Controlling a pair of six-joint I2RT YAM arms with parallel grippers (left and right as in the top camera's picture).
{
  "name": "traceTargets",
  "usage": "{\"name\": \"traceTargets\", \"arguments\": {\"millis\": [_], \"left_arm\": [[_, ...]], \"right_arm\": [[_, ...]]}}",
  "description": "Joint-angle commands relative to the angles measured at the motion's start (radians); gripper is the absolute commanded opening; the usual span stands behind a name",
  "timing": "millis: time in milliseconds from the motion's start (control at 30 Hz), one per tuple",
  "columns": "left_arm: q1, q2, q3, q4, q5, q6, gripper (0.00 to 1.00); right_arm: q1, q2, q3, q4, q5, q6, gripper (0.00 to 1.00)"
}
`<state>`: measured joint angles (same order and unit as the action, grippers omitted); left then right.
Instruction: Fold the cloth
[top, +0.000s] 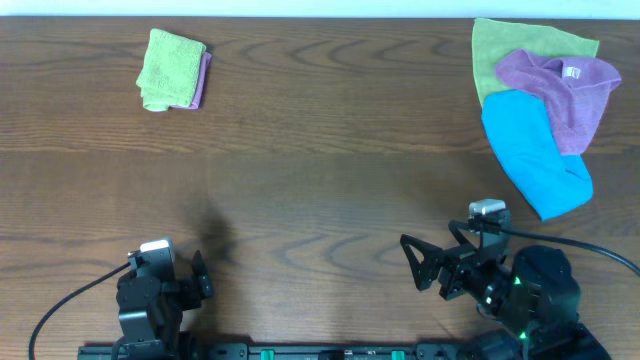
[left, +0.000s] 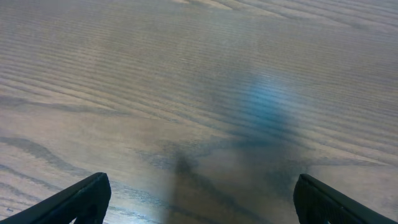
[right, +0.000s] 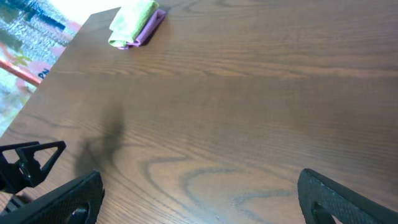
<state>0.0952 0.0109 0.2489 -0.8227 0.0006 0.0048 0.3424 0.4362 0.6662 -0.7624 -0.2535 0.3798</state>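
Note:
The lime-green cloth (top: 170, 68) lies folded into a small packet at the far left of the table, on top of a folded purple cloth (top: 201, 80). It also shows at the top left of the right wrist view (right: 130, 17). My left gripper (top: 196, 277) is open and empty, low over bare wood at the near left (left: 202, 199). My right gripper (top: 420, 268) is open and empty at the near right, pointing left over bare wood (right: 199, 196). Both are far from the cloth.
At the far right lies a pile: a duller yellow-green cloth (top: 500, 50), a purple cloth with a white tag (top: 560, 85) and a blue cloth (top: 535, 155). The left arm (right: 25, 163) shows in the right wrist view. The table's far edge is near the folded cloths.

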Motion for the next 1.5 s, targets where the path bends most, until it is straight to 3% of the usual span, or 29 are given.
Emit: {"name": "traceTargets", "arguments": {"millis": [0, 200, 333, 600, 933, 1467], "left_arm": [[-0.005, -0.007, -0.005, -0.038, -0.008, 0.026, 0.95], [-0.005, -0.007, -0.005, -0.038, -0.007, 0.026, 0.95], [-0.005, -0.007, -0.005, -0.038, -0.008, 0.026, 0.95], [-0.005, -0.007, -0.005, -0.038, -0.008, 0.026, 0.95], [-0.005, -0.007, -0.005, -0.038, -0.008, 0.026, 0.95], [-0.005, -0.007, -0.005, -0.038, -0.008, 0.026, 0.95]], "right_arm": [[-0.010, -0.004, -0.003, -0.036, 0.020, 0.008, 0.99], [-0.038, -0.031, -0.030, -0.130, 0.237, -0.062, 0.99], [-0.091, -0.101, -0.104, -0.117, 0.251, -0.243, 0.99], [-0.209, -0.278, -0.284, -0.109, 0.250, -0.377, 0.99], [-0.310, -0.387, -0.389, -0.109, 0.250, -0.414, 0.99], [-0.350, -0.389, -0.417, -0.156, 0.250, -0.449, 0.99]]}}
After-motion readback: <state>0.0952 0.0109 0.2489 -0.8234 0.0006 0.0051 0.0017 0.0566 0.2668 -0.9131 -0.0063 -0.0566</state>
